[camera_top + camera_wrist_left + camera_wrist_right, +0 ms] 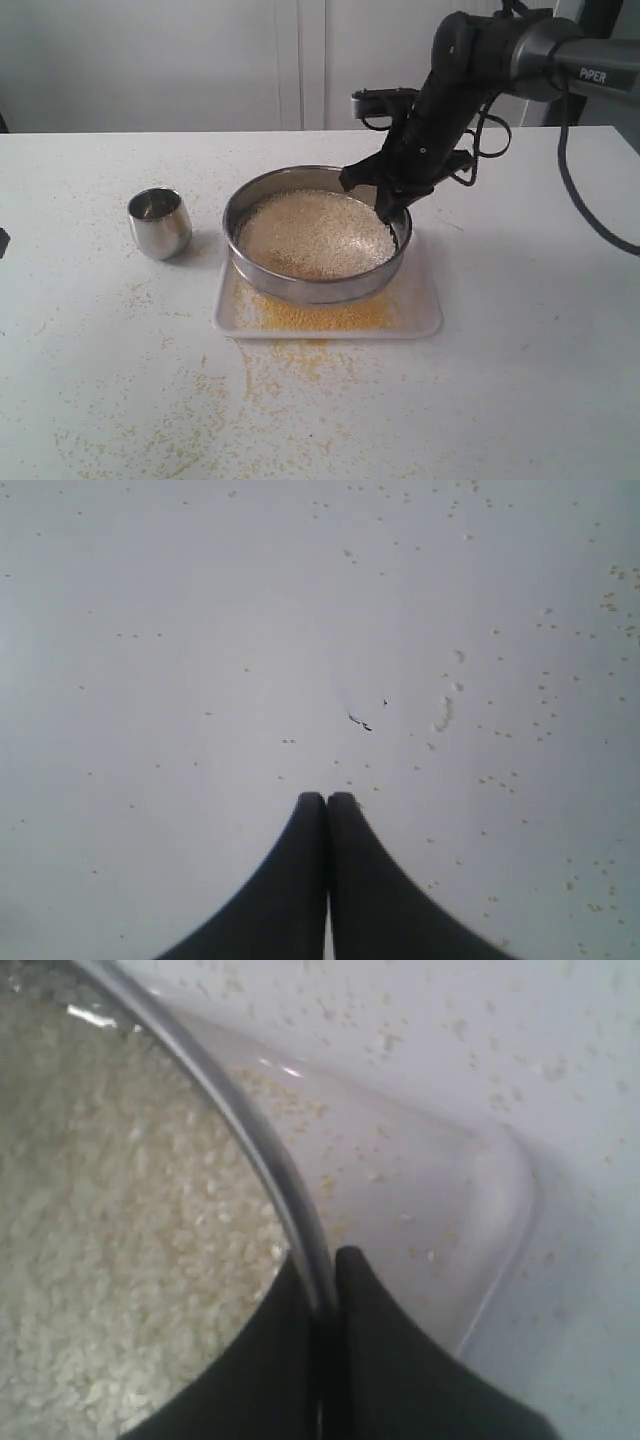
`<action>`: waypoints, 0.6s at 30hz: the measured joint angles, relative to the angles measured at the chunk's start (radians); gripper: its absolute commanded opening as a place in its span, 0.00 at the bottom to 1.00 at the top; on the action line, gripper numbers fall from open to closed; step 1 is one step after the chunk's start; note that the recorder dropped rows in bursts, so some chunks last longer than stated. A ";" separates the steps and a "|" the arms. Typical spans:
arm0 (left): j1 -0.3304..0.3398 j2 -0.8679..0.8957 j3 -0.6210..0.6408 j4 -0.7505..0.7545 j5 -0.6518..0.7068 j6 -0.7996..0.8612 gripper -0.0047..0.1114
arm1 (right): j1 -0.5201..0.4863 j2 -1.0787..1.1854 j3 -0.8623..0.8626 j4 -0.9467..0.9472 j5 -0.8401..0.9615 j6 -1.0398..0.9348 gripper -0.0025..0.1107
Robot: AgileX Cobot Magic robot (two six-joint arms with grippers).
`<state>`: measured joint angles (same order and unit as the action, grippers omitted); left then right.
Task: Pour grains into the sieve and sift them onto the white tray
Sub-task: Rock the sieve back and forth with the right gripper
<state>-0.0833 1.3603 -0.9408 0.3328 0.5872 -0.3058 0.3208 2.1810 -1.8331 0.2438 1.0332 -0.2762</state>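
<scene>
- Right gripper (388, 207) first: in the exterior view we see it clenched on the far right rim of the sieve (300, 288), one finger inside the ring and one outside. We judge this pinch is for shaking the sieve.
- The sieve sits over the white tray (425, 318); we cannot tell whether it rests on it or is lifted. The grains (315, 235) fill it as a pale bed, and fine yellow ones lie on the tray just in front, so sifting looks well along.
- A steel cup (160, 222) stands upright to the left, apart from the tray. Spilled grains (300, 355) dot the table (530, 400). Nothing blocks the arm.
- In the left wrist view, our left gripper (327, 802) is closed on nothing above speckled table, seemingly parked out of the way.
- In the right wrist view, the fingers (400, 1370) clamp the sieve's steel wall between them. The grains lie inside the ring and a tray corner shows outside it.
</scene>
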 measured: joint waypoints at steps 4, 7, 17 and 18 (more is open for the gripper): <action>0.000 0.000 0.000 0.000 0.000 0.000 0.04 | -0.022 -0.004 -0.004 0.072 -0.047 0.102 0.02; 0.000 0.000 0.000 0.000 0.000 0.000 0.04 | -0.026 -0.020 -0.020 0.043 -0.024 0.056 0.02; 0.000 0.000 0.000 0.000 0.000 0.000 0.04 | -0.032 -0.013 -0.057 0.059 0.085 -0.049 0.02; 0.000 0.000 0.000 0.000 0.000 0.000 0.04 | -0.031 -0.011 -0.057 0.089 0.070 -0.007 0.02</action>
<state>-0.0833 1.3603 -0.9408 0.3328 0.5872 -0.3058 0.2902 2.1703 -1.8903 0.3328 1.1030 -0.2833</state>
